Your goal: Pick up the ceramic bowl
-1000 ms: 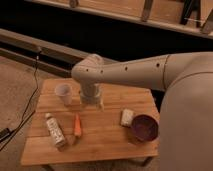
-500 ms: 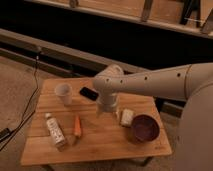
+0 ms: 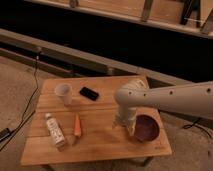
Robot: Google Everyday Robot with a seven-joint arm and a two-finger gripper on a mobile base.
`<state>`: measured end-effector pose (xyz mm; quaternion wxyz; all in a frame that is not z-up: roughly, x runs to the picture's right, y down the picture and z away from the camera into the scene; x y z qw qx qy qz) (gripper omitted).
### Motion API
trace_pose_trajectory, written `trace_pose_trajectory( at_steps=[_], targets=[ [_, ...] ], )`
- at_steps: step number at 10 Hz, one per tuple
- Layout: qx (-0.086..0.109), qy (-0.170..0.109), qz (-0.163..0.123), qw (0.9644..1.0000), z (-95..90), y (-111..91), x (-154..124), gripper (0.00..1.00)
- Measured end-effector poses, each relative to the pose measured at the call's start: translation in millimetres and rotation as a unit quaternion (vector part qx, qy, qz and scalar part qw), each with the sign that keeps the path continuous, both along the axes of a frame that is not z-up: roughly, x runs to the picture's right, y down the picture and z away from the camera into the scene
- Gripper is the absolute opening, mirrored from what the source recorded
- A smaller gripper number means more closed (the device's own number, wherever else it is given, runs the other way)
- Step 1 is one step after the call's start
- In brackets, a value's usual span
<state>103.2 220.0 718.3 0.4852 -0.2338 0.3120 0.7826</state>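
gripper (image 3: 126,125) low, just beside bowl (image 3: 148,128) left rim | grip: unclear | bowl on surface (image 3: 100,145), right | cup (image 3: 63,93), carrot (image 3: 77,125), bottle (image 3: 54,131) left

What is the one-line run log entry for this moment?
gripper: low, at rim of ceramic bowl | ceramic bowl: on table, not lifted | cup, carrot: apart from gripper
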Motion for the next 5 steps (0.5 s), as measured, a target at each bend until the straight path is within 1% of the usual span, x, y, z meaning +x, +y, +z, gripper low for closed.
trace_pose_trajectory(
  at_steps=[2,3,5],
  targets=[
    [-0.002,-0.006,0.003,1.0,10.6,12,17,0.65],
    [-0.005,-0.013,-0.002,0.9999,19.0,16,26,0.65],
    [-0.008,-0.023,-0.013,0.9996,30.7,18,38,0.65]
  ],
)
